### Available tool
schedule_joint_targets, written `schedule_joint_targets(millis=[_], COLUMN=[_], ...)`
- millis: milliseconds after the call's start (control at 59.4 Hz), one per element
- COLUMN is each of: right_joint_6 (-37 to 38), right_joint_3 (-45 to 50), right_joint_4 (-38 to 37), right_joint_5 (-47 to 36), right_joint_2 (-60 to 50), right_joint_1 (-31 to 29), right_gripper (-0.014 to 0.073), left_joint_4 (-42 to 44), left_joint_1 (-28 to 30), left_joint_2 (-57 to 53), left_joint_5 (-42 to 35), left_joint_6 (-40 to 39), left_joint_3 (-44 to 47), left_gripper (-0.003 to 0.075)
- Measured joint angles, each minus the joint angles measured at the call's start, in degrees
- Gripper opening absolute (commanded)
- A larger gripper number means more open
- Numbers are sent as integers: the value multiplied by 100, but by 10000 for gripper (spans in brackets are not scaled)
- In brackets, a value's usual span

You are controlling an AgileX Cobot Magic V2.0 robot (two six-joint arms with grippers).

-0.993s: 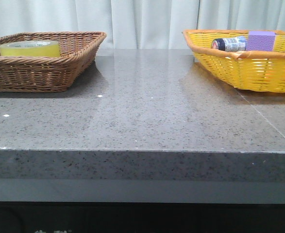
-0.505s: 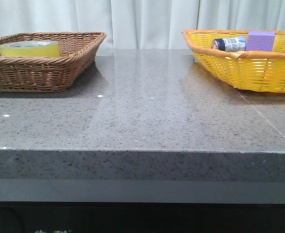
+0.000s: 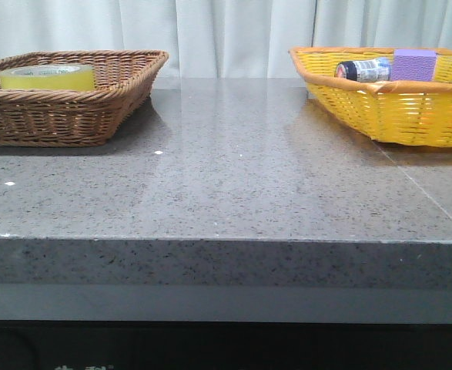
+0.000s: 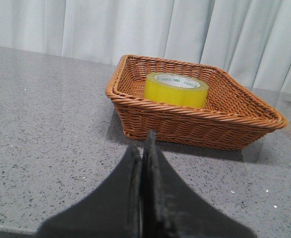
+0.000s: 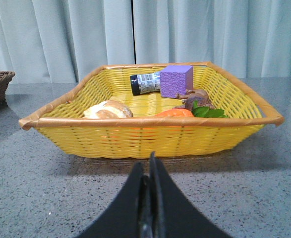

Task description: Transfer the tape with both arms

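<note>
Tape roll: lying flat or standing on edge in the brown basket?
Flat. The tape rests in the brown basket with its core opening facing up; neither gripper touches it.

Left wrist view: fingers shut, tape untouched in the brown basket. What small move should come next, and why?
Probably open the left gripper and ease it toward the wide yellow roll of packing tape. The roll lies flat in the brown wicker basket, well apart from the closed fingers. The right gripper is also shut, facing the yellow woven basket.
</note>
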Motion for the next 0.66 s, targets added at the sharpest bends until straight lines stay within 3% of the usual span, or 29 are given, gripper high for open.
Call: schedule_joint_targets(millis=[656], right_joint_6=[15], right_joint_3=[0], right_joint_4=[-12], right_joint_5=[-4], right_joint_2=[0], right_joint_1=[-205], right_gripper=[-68], left_joint_4=[0], left_joint_1=[0], left_joint_2=[0], left_joint_5=[0], left_joint_6=[0], left_joint_3=[0], left_gripper=[-20])
